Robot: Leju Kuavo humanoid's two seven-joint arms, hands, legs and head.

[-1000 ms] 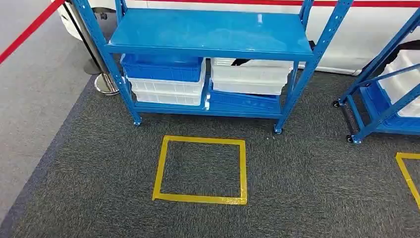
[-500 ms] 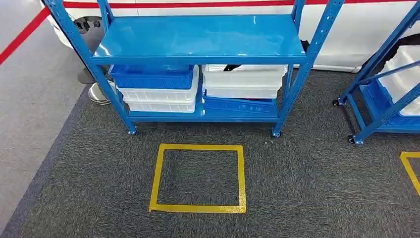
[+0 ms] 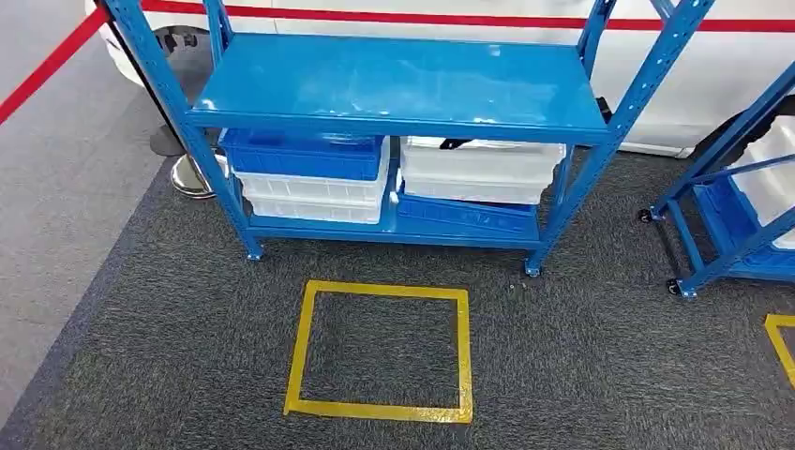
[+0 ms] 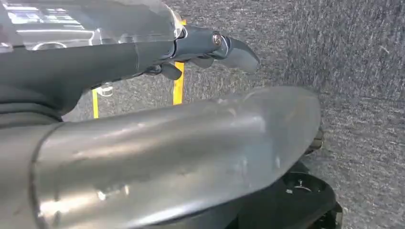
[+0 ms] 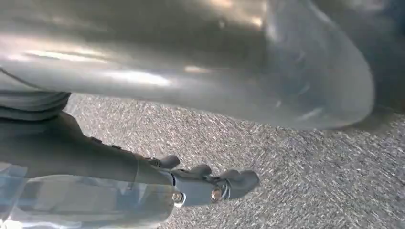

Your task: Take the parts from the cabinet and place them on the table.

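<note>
Approach phase, nothing picked up. In the head view the blue rack (image 3: 403, 89) stands at 12 o'clock on dark carpet (image 3: 600, 366), with a yellow taped square (image 3: 300, 347) on the floor just in front of it, toward 6 o'clock. The lower shelf carries the bins: at about 11 o'clock a blue bin (image 3: 305, 155) sits on top of white bins (image 3: 314, 192); at about 1 o'clock white bins (image 3: 480, 169) rest on a tilted blue bin (image 3: 464, 214). A dark item (image 3: 457, 143) shows at the rim of the right-hand white stack; whether it is one of the parts I cannot tell, and the bin contents are hidden under the shelf above. A second blue rack (image 3: 727, 220) stands at 3 o'clock, a red barrier tape (image 3: 47, 66) at 10 o'clock. The table is out of frame. Both arms hang over the carpet: left hand (image 4: 210, 50) holds nothing, fingers loosely extended and slightly apart; right hand (image 5: 210, 183) likewise holds nothing, fingers gently bent but not closed. Judgement: the step in hand is to stand squarely on the taped square, facing the rack. To do it well, stop centred in the square, then bend low enough to see into the bins before raising either hand, since the upper shelf overhangs and leaves limited clearance above the stacks.
</note>
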